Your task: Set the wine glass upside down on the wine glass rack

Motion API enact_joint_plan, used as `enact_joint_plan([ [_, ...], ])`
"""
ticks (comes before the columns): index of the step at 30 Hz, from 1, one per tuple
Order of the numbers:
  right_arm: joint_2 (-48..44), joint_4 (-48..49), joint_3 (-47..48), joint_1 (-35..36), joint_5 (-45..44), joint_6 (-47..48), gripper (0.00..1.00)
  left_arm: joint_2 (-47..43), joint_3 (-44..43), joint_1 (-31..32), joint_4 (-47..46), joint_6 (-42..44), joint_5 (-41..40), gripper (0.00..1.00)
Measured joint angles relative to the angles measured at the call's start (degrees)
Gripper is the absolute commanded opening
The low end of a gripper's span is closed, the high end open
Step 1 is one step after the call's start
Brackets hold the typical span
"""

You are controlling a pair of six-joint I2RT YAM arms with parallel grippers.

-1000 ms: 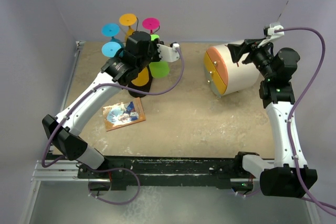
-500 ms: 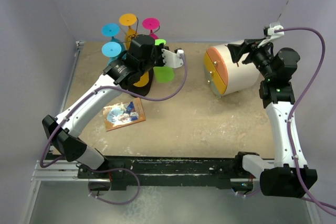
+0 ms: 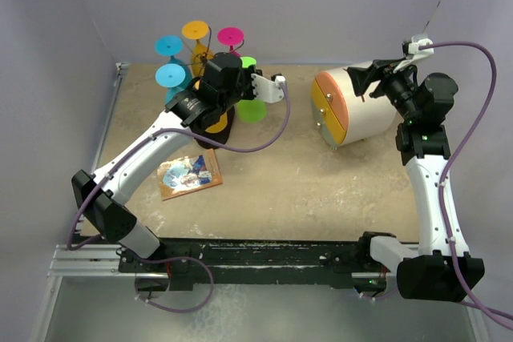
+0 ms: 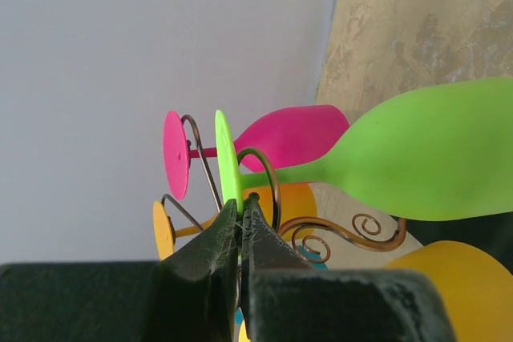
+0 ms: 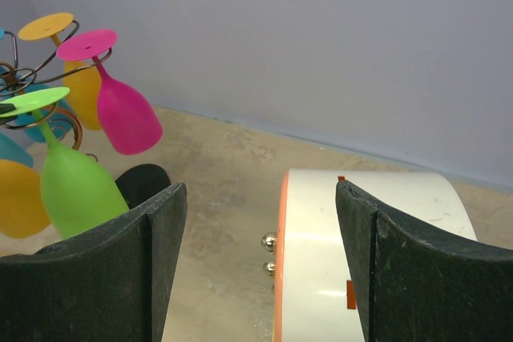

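The wine glass (image 4: pixel 433 158) is lime green and hangs bowl down. Its stem runs through a curled arm of the wine glass rack (image 4: pixel 353 234). My left gripper (image 4: pixel 240 212) is shut on the rim of the glass's flat green foot (image 4: pixel 227 154). From above, the left gripper (image 3: pixel 239 70) sits over the rack's black base (image 3: pixel 225 134), with the green bowl (image 3: pixel 252 110) just to its right. My right gripper (image 5: pixel 260 190) stands open and holds nothing, far to the right, above a white drawer unit (image 5: pixel 377 246).
Pink (image 5: pixel 120 110), orange (image 3: pixel 196 31) and blue (image 3: pixel 171 75) glasses hang upside down on the same rack. A small picture tile (image 3: pixel 189 174) lies on the table in front of the rack. The white round drawer unit (image 3: pixel 357 106) with an orange front stands at the right.
My left arm has carried the green glass a little to the right. The right arm has not moved.
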State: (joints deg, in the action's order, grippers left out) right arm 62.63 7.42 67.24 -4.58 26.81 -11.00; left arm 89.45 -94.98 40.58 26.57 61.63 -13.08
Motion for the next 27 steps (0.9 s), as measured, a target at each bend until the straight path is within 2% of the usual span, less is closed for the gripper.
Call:
enact_joint_plan([
  [7, 0.0, 0.0, 0.0, 0.0, 0.39, 0.0, 0.78, 1.33, -0.17, 0.02, -1.55, 0.92, -2.14, 0.07],
  [17, 0.0, 0.0, 0.0, -0.02, 1.25, 0.0, 0.78, 2.56, -1.49, 0.02, 0.07, 1.6, -5.22, 0.18],
  [21, 0.0, 0.0, 0.0, -0.09, 1.25, 0.0, 0.78, 2.58, -2.1, 0.02, 1.03, 1.57, -5.38, 0.22],
  [24, 0.0, 0.0, 0.0, -0.15, 1.27, 0.0, 0.78, 2.58, -3.1, 0.07, 2.36, 1.03, -5.05, 0.29],
  [27, 0.0, 0.0, 0.0, -0.28, 1.27, 0.0, 0.78, 2.58, -3.8, 0.07, 3.08, 0.5, -4.55, 0.31],
])
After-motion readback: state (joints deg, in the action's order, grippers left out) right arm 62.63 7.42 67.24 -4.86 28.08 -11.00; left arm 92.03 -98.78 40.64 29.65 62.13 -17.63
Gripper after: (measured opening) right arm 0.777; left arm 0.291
